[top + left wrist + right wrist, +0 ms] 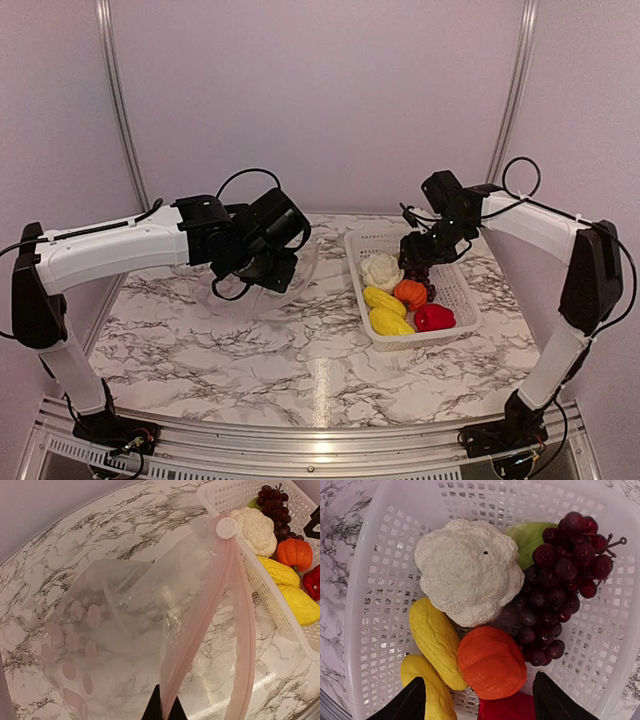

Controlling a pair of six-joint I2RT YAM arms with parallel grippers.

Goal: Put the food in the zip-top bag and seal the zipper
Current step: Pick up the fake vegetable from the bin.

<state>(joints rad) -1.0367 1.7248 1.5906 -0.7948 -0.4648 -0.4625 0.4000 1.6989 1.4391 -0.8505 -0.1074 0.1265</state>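
The clear zip-top bag (125,630) hangs over the marble table, its mouth spread. My left gripper (165,707) is shut on one side of the pinkish zipper (200,615); a round white slider (226,527) sits at the strip's far end. The food lies in a white latticed basket (375,580): cauliflower (467,570), grape bunch (555,580), orange piece (492,662), two yellow pieces (435,640), red pepper (507,707). My right gripper (479,690) hovers open just above the orange piece, holding nothing. From above, the left gripper (262,262) is left of the basket (460,285).
A green piece (527,537) lies under the grapes at the basket's far end. The basket stands on the right half of the marble table (250,350), its left rim beside the bag's slider end. Walls close off the back and sides.
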